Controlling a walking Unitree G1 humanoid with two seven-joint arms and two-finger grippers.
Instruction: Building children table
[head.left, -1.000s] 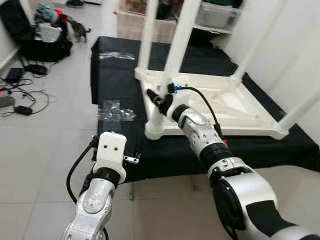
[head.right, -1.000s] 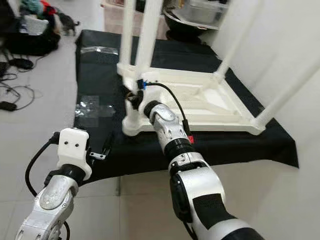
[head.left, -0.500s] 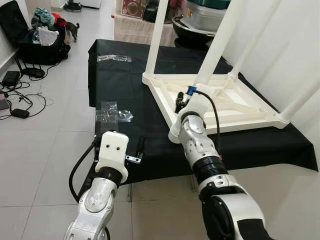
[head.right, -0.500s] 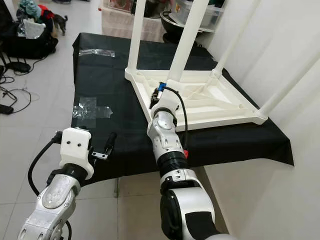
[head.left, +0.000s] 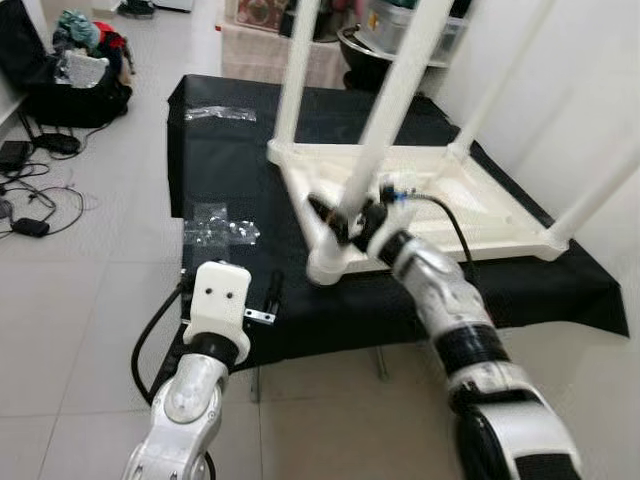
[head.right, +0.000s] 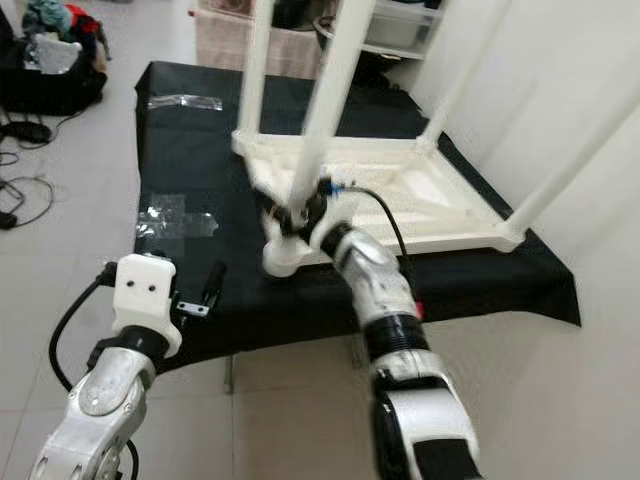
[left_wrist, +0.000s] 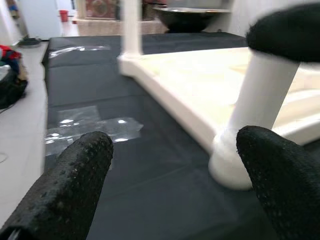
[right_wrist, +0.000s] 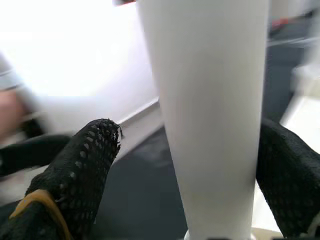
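Four legs stand on the upturned table (head.left: 480, 205); right gripper (head.left: 347, 222), fingers spread, straddles the near leg (head.left: 372, 120), probably tightening it; closing comes next; left gripper (left_wrist: 175, 165) spread, idle.

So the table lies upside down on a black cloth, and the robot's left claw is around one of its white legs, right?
Not quite: it is the right gripper whose fingers sit either side of the white leg, as the right wrist view shows. The left gripper hangs open in front of the black cloth, touching nothing. The table is indeed upside down.
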